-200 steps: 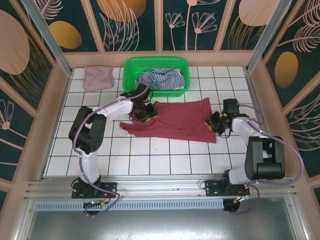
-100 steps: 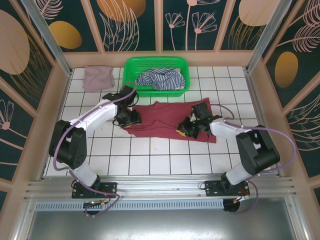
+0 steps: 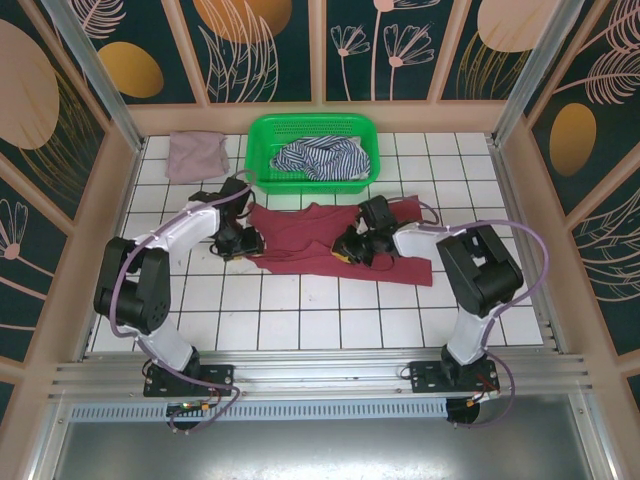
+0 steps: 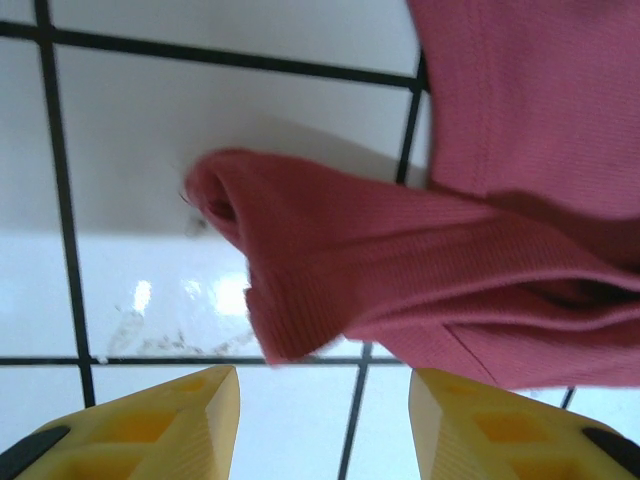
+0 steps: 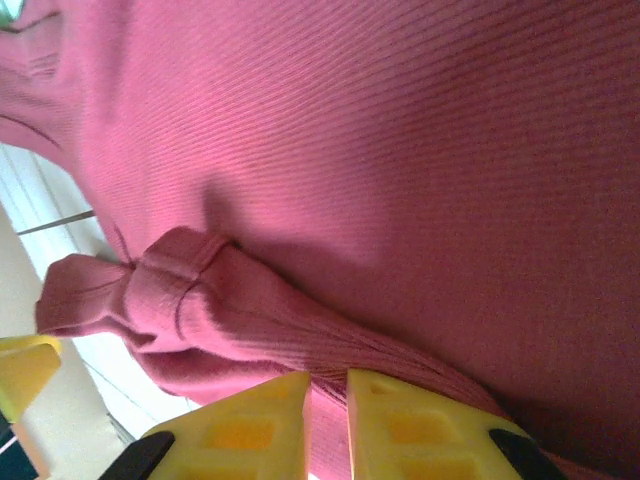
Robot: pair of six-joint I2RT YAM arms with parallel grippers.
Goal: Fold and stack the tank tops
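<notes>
Left gripper [image 3: 242, 240]: jaws are spread, with bare tile between the yellow fingers [image 4: 180, 415]. It is set low at the left edge of the garment, and a rolled hem lies just ahead of the tips, untouched.
Right gripper [image 5: 328, 388]: jaws are nearly pressed together, and a ridge of cloth appears to be pinched between them. It is positioned over the middle of the garment.
Maroon tank top [image 3: 300, 248]: it is spread across the table centre between the two grippers, rumpled, with its right part lying flat.
Step in hand: the straightening of the maroon top is judged to be under way and not finished.
Next move: the held cloth is to be laid flat and released. The loose left hem is then to be gripped and squared, and creasing is to be avoided.
Striped tank top [image 3: 322, 158]: it is heaped in the green basket [image 3: 311, 119] beyond, unfolded.
Mauve tank top [image 3: 195, 155]: it is laid folded at the far left corner, well apart.
Surface: a white tiled table [image 3: 300, 320] with dark grout and a slight gloss.
Room: the table is enclosed by dark panels [image 3: 265, 50] with leaf and flower prints.
</notes>
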